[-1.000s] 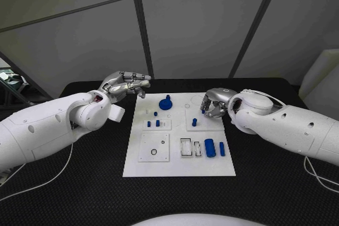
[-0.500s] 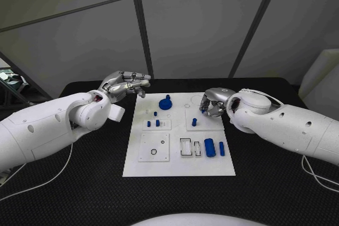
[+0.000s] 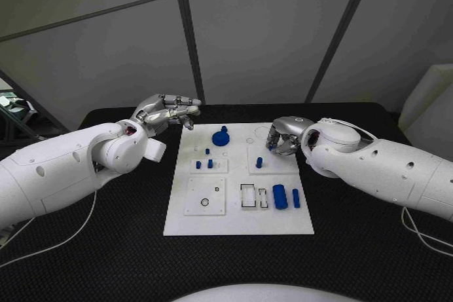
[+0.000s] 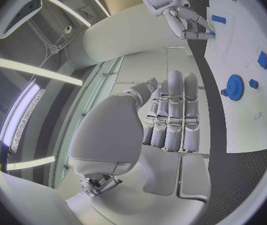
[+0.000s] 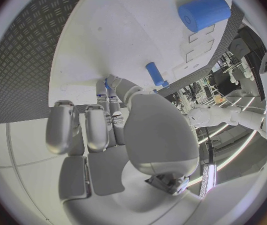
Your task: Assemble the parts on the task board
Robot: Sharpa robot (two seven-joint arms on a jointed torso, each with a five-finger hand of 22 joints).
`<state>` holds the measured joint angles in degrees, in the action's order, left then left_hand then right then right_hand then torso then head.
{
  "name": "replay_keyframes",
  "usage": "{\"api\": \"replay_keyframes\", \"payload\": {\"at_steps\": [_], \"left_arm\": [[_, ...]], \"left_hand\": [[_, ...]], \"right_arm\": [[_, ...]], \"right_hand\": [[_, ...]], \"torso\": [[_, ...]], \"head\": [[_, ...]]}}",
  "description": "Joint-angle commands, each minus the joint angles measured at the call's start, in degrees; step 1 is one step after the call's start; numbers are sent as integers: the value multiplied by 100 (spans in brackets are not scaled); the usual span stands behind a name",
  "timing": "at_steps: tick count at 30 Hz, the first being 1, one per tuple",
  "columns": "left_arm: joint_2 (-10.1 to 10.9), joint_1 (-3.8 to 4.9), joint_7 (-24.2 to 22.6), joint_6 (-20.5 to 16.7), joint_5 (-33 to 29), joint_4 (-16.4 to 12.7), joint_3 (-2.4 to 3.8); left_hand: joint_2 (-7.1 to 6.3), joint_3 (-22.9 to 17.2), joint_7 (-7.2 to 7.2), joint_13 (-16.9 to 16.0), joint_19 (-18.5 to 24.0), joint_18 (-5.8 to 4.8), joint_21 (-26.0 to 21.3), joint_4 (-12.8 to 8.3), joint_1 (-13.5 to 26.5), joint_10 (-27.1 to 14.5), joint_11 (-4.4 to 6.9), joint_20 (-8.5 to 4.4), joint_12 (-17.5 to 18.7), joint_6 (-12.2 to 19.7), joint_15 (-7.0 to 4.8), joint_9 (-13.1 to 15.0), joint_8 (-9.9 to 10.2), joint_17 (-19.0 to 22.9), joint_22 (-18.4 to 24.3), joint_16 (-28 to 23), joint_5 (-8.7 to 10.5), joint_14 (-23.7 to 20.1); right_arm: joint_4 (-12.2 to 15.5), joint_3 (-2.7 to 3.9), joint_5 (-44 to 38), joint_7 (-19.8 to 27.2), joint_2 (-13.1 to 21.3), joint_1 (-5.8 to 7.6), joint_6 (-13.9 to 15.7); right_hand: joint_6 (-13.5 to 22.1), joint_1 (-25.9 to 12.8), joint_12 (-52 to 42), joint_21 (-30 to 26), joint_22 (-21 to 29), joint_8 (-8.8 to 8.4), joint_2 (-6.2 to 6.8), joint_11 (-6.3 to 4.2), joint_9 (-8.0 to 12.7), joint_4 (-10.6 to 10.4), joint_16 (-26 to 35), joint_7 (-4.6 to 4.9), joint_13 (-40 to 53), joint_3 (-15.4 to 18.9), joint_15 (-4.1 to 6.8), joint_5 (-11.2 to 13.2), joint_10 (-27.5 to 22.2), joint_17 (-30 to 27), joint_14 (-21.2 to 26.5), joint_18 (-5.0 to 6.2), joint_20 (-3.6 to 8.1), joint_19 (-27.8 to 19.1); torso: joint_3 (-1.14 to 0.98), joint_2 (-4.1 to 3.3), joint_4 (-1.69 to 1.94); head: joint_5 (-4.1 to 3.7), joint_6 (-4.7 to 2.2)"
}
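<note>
The left arm comes in from the left side and bends up toward the back of the table. Its left hand (image 3: 169, 111) is lifted up in the air. The fingers (image 4: 173, 116) lie side by side and are curled in, and nothing is in them.

The right arm comes in from the right side. Its right hand (image 3: 286, 137) is low and points down. The fingers (image 5: 86, 127) are bent in close together. They hold a small blue peg.

Black table (image 3: 94, 249), white task board (image 3: 241, 220) lying at its middle
</note>
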<state>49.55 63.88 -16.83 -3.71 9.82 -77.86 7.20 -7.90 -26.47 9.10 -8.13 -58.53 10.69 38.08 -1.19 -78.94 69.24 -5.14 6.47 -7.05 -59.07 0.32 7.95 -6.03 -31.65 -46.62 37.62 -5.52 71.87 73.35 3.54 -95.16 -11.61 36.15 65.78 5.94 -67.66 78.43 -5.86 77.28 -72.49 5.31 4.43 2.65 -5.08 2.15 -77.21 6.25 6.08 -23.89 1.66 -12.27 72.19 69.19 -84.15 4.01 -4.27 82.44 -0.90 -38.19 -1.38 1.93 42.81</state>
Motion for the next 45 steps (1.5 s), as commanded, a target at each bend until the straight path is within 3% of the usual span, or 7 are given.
{"api": "replay_keyframes", "payload": {"at_steps": [1, 16, 24, 30, 37, 41, 45], "left_arm": [[-3, 8, -20, 67, -46, 5, 5], [10, 7, 17, 61, -46, 43, 5], [19, 0, 38, 49, -46, 46, 5], [3, -9, 44, 47, -46, 57, 5], [-68, -16, 63, 56, -46, 86, 4], [-121, -17, 74, 53, -46, 110, 3], [-170, -15, 84, 43, -46, 129, 2]], "left_hand": [[-1, 5, 22, -9, -7, -22, -36, -30, 24, -50, -7, 14, 37, 2, 24, 10, 37, 7, 8, -32, -18, -5], [-3, 3, 30, -13, -6, -22, -55, -48, 9, -66, -14, 15, 44, 17, 27, 11, 52, 15, 18, -59, -33, -12], [-2, 3, 35, -14, -7, -23, -61, -49, 10, -74, -18, 16, 48, 25, 29, 11, 59, 17, 21, -67, -38, -12], [-2, 3, 35, -14, -7, -23, -61, -49, 10, -74, -18, 16, 48, 25, 29, 11, 59, 17, 21, -67, -38, -12], [-2, 3, 35, -14, -7, -23, -61, -49, 10, -74, -18, 16, 48, 25, 29, 11, 59, 17, 21, -67, -38, -12], [0, 4, 39, -16, -7, -24, -67, -50, 11, -81, -22, 17, 51, 35, 32, 11, 67, 19, 25, -76, -42, -12], [0, 6, 41, -17, -8, -24, -70, -49, 15, -82, -23, 18, 52, 38, 33, 11, 69, 20, 27, -80, -41, -11]], "right_arm": [[41, -15, -92, -41, 14, -16, 199], [506, -6, -93, 30, 331, -21, 932], [1127, 6, 27, -2, 670, -20, 1104], [1664, 11, 148, 29, 772, -20, 1175], [2055, 7, 251, 98, 536, -21, 1063], [2122, -4, 269, 143, 316, -59, 969], [2111, -41, 277, 181, 130, -152, 870]], "right_hand": [[-43, 13, 39, 42, -34, 30, -48, -7, -57, 41, -29, -11, -1, 0, 41, -21, 36, -6, -166, -27, 13, 58], [-40, 2, 70, 128, -153, 17, -32, -2, -63, 86, -29, -7, -11, 12, 42, -28, 35, -7, -167, -53, 19, 107], [-43, -3, 81, 149, -182, 14, -23, -2, -66, 104, -27, -7, -14, 17, 42, -30, 38, -11, -168, -59, 20, 120], [-46, -2, 90, 174, -216, 11, -19, -4, -69, 122, -28, -8, -17, 19, 42, -33, 43, -10, -168, -66, 21, 134], [-46, -2, 94, 182, -226, 9, -18, -3, -69, 131, -24, -7, -18, 18, 43, -35, 45, -18, -167, -68, 22, 138], [-46, -2, 95, 182, -226, 9, -18, -3, -70, 132, -22, -7, -18, 18, 43, -36, 45, -20, -167, -68, 22, 138], [-43, -5, 101, 177, -219, 4, -19, -1, -70, 139, -18, -5, -21, 18, 43, -37, 44, -29, -165, -67, 23, 136]], "torso": [[-2, 0, -1], [-3, 7, -7], [-4, 7, -9], [-3, 10, -15], [16, 11, 10], [13, 5, 10], [26, 8, 16]], "head": [[-5, 0], [-11, -31], [5, -44], [62, -46], [233, 4], [372, 53], [474, 100]]}}
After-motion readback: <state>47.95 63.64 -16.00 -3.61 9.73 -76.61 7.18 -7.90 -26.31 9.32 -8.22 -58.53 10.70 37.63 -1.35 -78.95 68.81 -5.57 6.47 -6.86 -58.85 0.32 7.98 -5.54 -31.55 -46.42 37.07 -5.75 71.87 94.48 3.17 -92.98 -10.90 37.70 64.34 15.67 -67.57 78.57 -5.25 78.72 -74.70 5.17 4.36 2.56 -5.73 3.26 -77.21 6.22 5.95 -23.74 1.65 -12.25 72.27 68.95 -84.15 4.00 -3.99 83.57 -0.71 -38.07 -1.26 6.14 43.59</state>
